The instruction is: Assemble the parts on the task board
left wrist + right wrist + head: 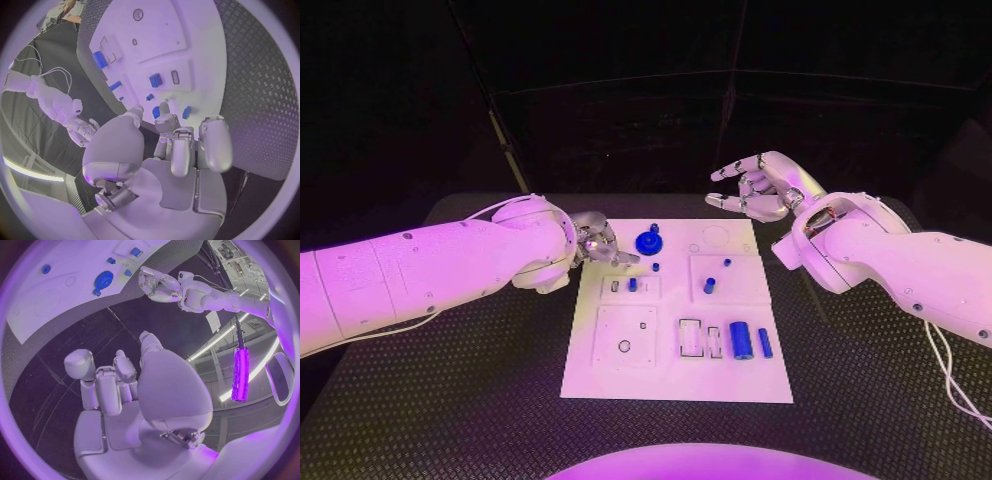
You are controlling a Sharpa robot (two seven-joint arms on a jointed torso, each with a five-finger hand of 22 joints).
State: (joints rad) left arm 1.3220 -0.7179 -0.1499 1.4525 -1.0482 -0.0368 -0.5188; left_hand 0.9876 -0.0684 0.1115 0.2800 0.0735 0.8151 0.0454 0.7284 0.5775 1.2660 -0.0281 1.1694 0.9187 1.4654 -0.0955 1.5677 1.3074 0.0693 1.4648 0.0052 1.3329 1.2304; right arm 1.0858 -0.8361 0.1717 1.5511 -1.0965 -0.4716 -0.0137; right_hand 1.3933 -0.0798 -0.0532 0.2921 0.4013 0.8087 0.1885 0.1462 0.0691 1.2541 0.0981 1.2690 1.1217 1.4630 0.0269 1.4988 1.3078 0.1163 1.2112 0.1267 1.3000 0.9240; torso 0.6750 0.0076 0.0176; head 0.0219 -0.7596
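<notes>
The white task board (675, 372) lies in the middle of the table. A blue gear (649, 242) stands near its far edge, with small blue pegs (710, 285) closer in and two blue cylinders (741, 340) near the front right. My left hand (599, 243) hovers at the board's far left, just beside the gear, its fingers loosely curled and nothing visibly held. In the left wrist view the gear (186, 112) peeks out between the fingertips (164, 107). My right hand (759, 188) is raised beyond the far right corner, fingers apart and empty.
The board has empty slots and holes on its near left half (626, 345). Black ribbed table (459, 400) surrounds it on all sides. In the right wrist view the board (37, 310) and my left hand (159, 285) lie beyond the right hand (119, 385).
</notes>
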